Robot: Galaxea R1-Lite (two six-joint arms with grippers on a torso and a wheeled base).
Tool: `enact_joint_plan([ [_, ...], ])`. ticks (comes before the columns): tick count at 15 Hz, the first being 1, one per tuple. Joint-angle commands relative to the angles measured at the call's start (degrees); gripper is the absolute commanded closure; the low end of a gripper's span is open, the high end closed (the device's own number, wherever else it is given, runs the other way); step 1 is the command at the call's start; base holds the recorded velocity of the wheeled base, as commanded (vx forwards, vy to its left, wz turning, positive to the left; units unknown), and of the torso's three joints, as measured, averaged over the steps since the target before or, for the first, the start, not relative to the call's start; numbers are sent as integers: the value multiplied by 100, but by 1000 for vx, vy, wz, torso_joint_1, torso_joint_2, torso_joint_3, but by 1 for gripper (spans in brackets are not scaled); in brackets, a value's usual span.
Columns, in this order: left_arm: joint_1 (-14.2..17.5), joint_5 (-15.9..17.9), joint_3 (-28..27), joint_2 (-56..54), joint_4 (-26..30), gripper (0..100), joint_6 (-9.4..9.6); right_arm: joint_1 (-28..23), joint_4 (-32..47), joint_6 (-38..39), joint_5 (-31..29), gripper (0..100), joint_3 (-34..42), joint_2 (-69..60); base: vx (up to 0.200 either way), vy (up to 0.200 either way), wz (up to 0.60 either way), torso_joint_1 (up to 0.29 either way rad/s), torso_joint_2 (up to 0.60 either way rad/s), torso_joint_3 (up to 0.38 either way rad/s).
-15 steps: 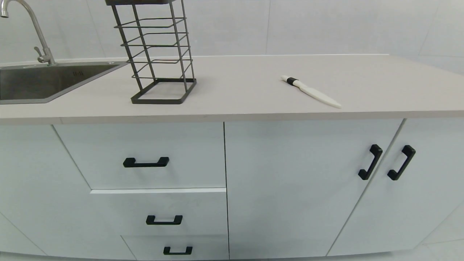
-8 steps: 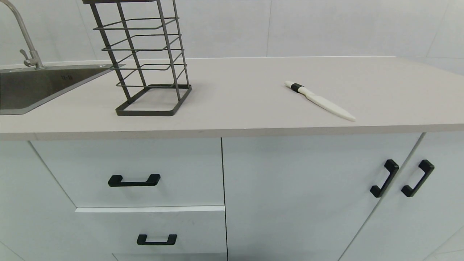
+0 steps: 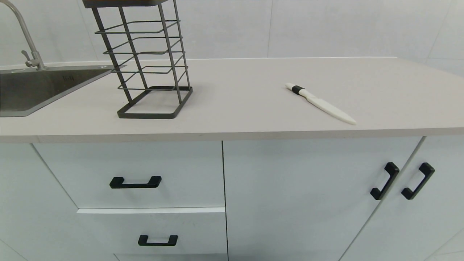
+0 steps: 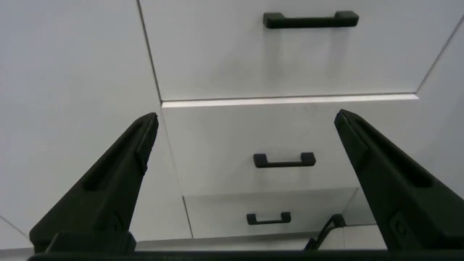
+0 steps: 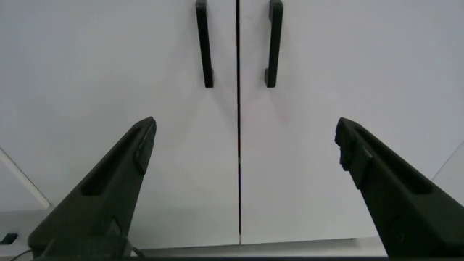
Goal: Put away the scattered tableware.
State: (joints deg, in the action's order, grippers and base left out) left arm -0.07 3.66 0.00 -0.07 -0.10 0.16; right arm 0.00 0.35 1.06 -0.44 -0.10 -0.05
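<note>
A white knife [image 3: 320,104] with a black band on its handle lies on the beige countertop [image 3: 246,94], right of centre and close to the front edge. A tall black wire rack [image 3: 145,61] stands on the counter to the left, near the sink [image 3: 40,87]. My left gripper [image 4: 246,123] is open and faces the white drawer fronts below the counter, with nothing between its fingers. Facing the cabinet doors, my right gripper [image 5: 243,127] is open and holds nothing.
A faucet [image 3: 21,36] rises over the sink at the far left. Drawers with black handles [image 3: 135,182] sit under the rack. Cabinet doors with paired black handles [image 3: 402,181] are below the knife. A tiled wall backs the counter.
The whole head view has shifted: the camera moved closer toward the counter. The knife and rack have kept their places on the counter.
</note>
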Motion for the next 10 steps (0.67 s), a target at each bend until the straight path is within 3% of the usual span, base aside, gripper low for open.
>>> enact_joint_plan([
  [1, -1, 3, 0, 7, 1, 0, 2, 9, 0, -1, 0, 0, 1, 5, 0, 0, 0, 203, -46, -110],
  [4, -1, 3, 0, 7, 1, 0, 2, 9, 0, -9, 0, 0, 1, 5, 0, 0, 0, 253, -144, -185],
  [10, 7, 3, 0, 7, 1, 0, -7, 0, 0, -1, 0, 0, 1, 5, 0, 0, 0, 215, -584, -202],
])
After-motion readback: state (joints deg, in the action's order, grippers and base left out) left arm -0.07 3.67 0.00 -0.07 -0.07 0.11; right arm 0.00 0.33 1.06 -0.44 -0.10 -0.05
